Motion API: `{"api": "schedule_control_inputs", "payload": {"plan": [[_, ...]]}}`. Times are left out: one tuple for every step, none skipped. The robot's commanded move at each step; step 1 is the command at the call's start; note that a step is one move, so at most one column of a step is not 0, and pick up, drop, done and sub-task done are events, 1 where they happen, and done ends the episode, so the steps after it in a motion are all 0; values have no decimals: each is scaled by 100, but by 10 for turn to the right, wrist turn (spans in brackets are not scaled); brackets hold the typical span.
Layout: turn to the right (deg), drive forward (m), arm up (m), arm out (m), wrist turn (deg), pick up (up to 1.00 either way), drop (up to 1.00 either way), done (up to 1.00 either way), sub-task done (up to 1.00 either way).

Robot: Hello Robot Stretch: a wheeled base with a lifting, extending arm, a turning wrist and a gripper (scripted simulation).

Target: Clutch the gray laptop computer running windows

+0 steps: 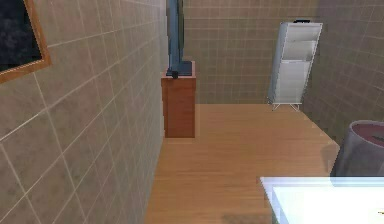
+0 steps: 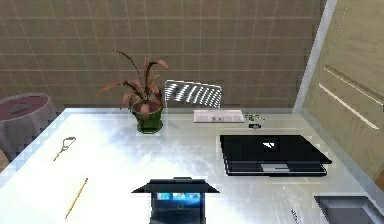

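Nearest, cut by the arm side view's bottom edge just left of the middle: an open dark-grey laptop computer (image 2: 177, 187) with a lit blue screen. Stands at the near rim of a glossy white tabletop (image 2: 120, 165). Long axis running left to right across the picture, along the table's near edge; screen turned toward the picture's bottom, dark casing just above it. State of the gripper: cannot tell. At the bottom right corner, a flat dark-grey rectangular slab (image 2: 348, 208), partly cut off. Left of the open laptop, a thin yellow pencil (image 2: 77, 197) lying aslant; farther up, a small wire loop with a tail (image 2: 65, 148). Up and to the right, well apart, a closed black laptop (image 2: 272, 153) with a small white mark on its lid, also lying crosswise. Toward the far edge, a reddish-leaved plant in a round green pot (image 2: 148, 118), near it a flat white booklet (image 2: 217, 116). Behind these, a white slatted chair back (image 2: 192, 94) against a brown tiled wall (image 2: 230, 40). Off the table at the left, a round mauve bin (image 2: 22, 115). In the forward view, a light wooden plank floor (image 1: 230, 150), a red-brown wooden cabinet (image 1: 180, 105) against the tiled wall on the left, and a tall white shelf unit (image 1: 294, 65) in the far corner.
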Motion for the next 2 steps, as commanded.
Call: {"api": "schedule_control_inputs", "payload": {"plan": [[0,0,50,0,0,0,0,0,0],[0,0,26,0,0,0,0,0,0]]}}
